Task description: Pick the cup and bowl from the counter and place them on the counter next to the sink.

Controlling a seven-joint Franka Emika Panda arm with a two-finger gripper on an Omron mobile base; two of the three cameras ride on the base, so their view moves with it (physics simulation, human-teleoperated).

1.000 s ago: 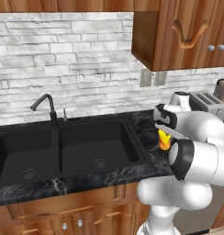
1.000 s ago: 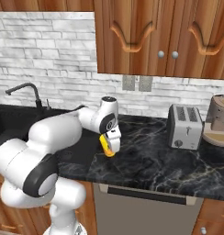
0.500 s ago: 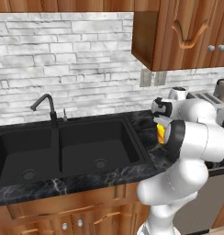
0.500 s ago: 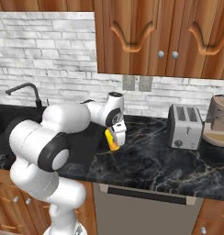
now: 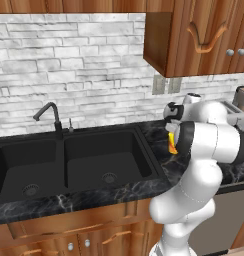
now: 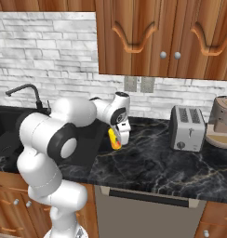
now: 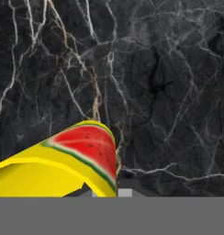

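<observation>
Fingers [image 6: 116, 141] are clenched on the cup [image 6: 114, 139], which hangs tilted just above the black marble tabletop [image 6: 152, 162], right of the sink [image 5: 69, 162] and near its rim. Judging from that tilt, the cup could tip over or roll if let go before it stands upright, and a release too far left might drop it into the basin. No brand or writing is readable; the cup [image 7: 63, 165] bears a watermelon-slice picture on its yellow side.
</observation>
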